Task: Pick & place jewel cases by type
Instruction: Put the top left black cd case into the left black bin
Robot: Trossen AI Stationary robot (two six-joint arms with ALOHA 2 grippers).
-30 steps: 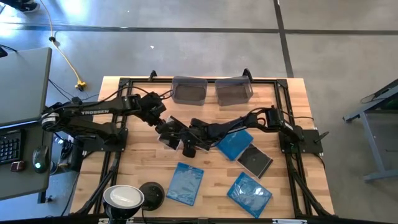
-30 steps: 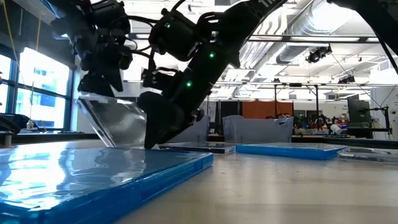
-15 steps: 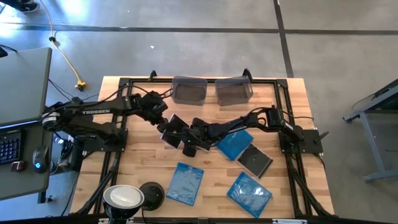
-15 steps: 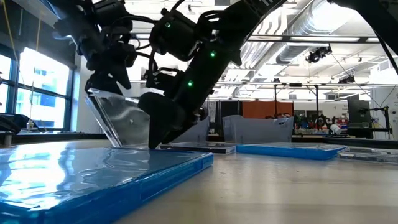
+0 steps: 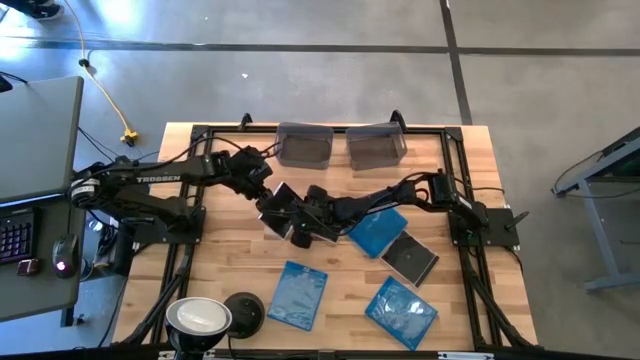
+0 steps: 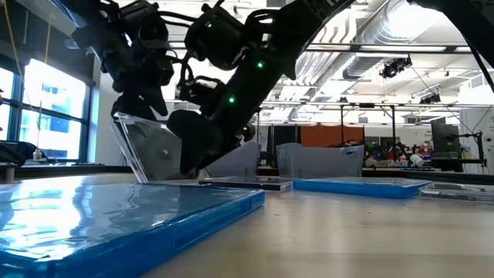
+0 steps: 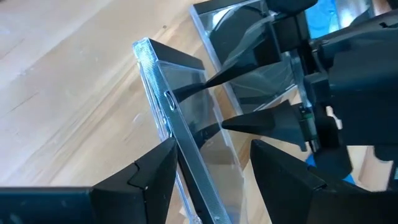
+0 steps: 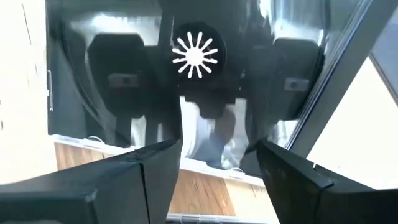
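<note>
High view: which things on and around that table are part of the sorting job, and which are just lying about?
Job: tilted clear jewel case, left gripper and right gripper both at it; three blue jewel cases; dark jewel case; two grey bins.
Lying about: lamp, yellow cable, keyboard, mouse.

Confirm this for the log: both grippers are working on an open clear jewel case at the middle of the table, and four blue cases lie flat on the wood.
The count is wrong. The high view shows three blue cases lying flat, not four. The rest stands: the left gripper and the right gripper meet at the open clear jewel case at the middle of the table.
</note>
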